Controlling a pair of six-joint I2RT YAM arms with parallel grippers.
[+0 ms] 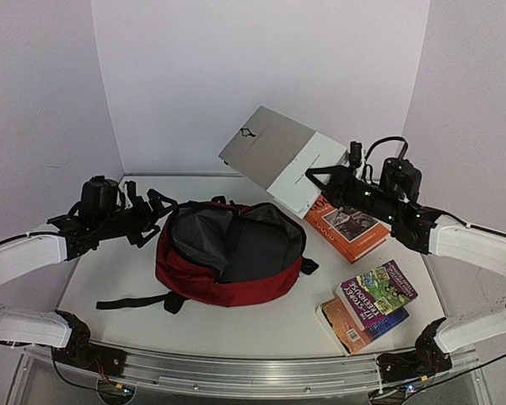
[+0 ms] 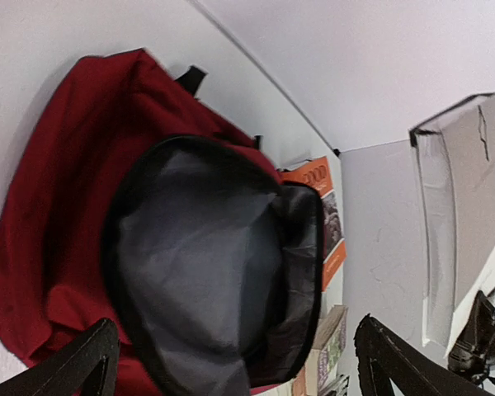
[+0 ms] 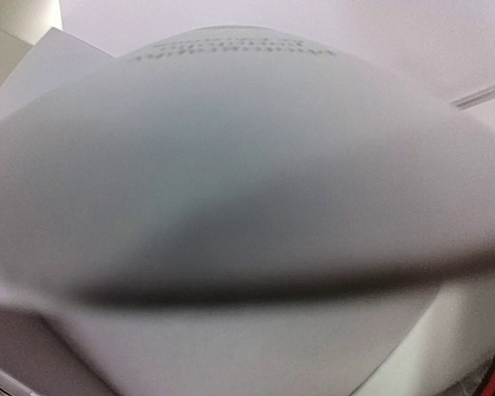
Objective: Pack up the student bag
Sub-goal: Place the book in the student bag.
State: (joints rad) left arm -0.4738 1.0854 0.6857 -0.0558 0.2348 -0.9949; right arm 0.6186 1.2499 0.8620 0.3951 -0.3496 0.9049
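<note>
The student bag (image 1: pixel 194 274), dark red, lies in the middle of the table with its main compartment gaping and the grey lining (image 2: pixel 206 264) showing. My left gripper (image 1: pixel 156 209) hovers at the bag's left rim, open. In the left wrist view its fingers (image 2: pixel 95 359) straddle the bag's mouth with nothing between them (image 2: pixel 235 363). My right gripper (image 1: pixel 320 180) is shut on the lower right edge of a large grey and white book (image 1: pixel 274 152), held tilted in the air behind the bag. That book (image 3: pixel 247 206) fills the right wrist view and hides the fingers.
An orange book (image 1: pixel 350 226) lies flat to the right of the bag, below the right gripper. A purple book on an orange one (image 1: pixel 373 304) sits at the front right. The bag's black strap (image 1: pixel 135 300) trails to the front left.
</note>
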